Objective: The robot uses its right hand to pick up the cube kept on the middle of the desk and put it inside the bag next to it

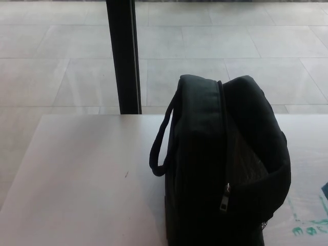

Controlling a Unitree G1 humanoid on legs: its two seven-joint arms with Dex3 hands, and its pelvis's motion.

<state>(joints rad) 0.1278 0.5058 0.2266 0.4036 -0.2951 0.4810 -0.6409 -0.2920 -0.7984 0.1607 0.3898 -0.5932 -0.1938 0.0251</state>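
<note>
Now only black bag (225, 164) upright on desk (82, 179), robot hand unseen, state untellable

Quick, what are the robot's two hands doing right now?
Left hand: not in the picture.
Right hand: not in the picture either, so it cannot be told.

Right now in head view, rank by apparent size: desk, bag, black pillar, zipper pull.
1. desk
2. bag
3. black pillar, farther back and cut off by the frame, so its true size is unsure
4. zipper pull
</note>
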